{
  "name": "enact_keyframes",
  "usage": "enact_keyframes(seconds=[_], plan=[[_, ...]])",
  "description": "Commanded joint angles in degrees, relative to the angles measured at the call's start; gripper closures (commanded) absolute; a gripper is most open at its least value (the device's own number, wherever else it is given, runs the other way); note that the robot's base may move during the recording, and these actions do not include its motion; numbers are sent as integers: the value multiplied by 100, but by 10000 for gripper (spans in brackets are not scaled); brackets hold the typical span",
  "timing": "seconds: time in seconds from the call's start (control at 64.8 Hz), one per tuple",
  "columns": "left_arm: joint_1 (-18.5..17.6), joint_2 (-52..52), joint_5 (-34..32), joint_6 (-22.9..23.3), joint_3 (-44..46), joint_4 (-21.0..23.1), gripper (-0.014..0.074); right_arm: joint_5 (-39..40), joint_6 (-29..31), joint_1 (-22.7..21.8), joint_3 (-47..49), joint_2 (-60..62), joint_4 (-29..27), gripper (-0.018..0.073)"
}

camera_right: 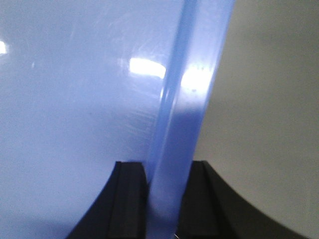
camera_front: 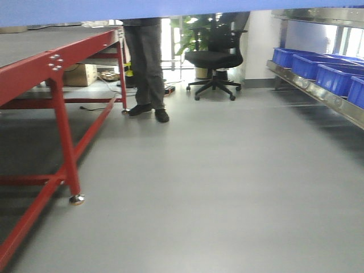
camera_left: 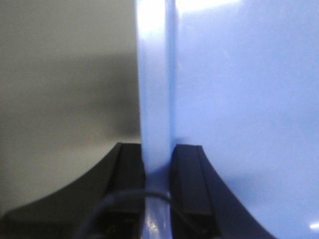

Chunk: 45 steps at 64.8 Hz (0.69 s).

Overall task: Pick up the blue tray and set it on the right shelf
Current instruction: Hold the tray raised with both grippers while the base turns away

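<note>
Fingers (camera_left: 130, 172) of the left gripper (camera_left: 157, 167) stand black at the bottom of the left wrist view, one on each side of a pale glossy rim that runs straight up the middle of the frame; they are clamped onto that rim with no gap showing. The rim belongs to the blue tray (camera_left: 244, 109), whose smooth light-blue surface fills the right half of the frame, with a blurred grey surface (camera_left: 65, 89) on the left. The right gripper (camera_right: 167, 184) mirrors this in its own view: two black fingers pinch the tray's rim at the bottom centre, the rim leaning a little toward the upper right, the tray's shiny face with bright highlights filling the left and plain grey on the right. Both grippers thus grasp the tray, one on each side. In the front view the tray shows only as a blue band across the very top edge of the frame. The right shelf (camera_front: 318, 95) lies well apart from that band, along the right edge — a steel ledge with a reflective front lip carrying a row of dark-blue bins (camera_front: 333, 77). A red-framed table (camera_front: 62, 131) fills the left side, with a cardboard box (camera_front: 79, 74) beneath it. At upper centre a person (camera_front: 145, 62), seen from the waist down, stands on the grey floor (camera_front: 216, 193), and to the right of them is a black office chair (camera_front: 215, 57) with a green plant (camera_front: 193, 31) behind
</note>
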<state>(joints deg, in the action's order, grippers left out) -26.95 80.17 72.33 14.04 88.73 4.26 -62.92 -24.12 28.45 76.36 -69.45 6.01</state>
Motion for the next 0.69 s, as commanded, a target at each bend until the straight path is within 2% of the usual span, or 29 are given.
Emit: enact_keyframes(seconds=[0.0, 0.093, 0.679], plan=[[-69, -207, 438, -96, 169, 168, 645, 424, 168, 26, 176, 145, 19, 504], [-69, -207, 438, -96, 169, 275, 645, 398, 168, 26, 176, 145, 19, 504], [-69, -207, 438, -96, 169, 293, 645, 393, 168, 26, 176, 145, 19, 504]])
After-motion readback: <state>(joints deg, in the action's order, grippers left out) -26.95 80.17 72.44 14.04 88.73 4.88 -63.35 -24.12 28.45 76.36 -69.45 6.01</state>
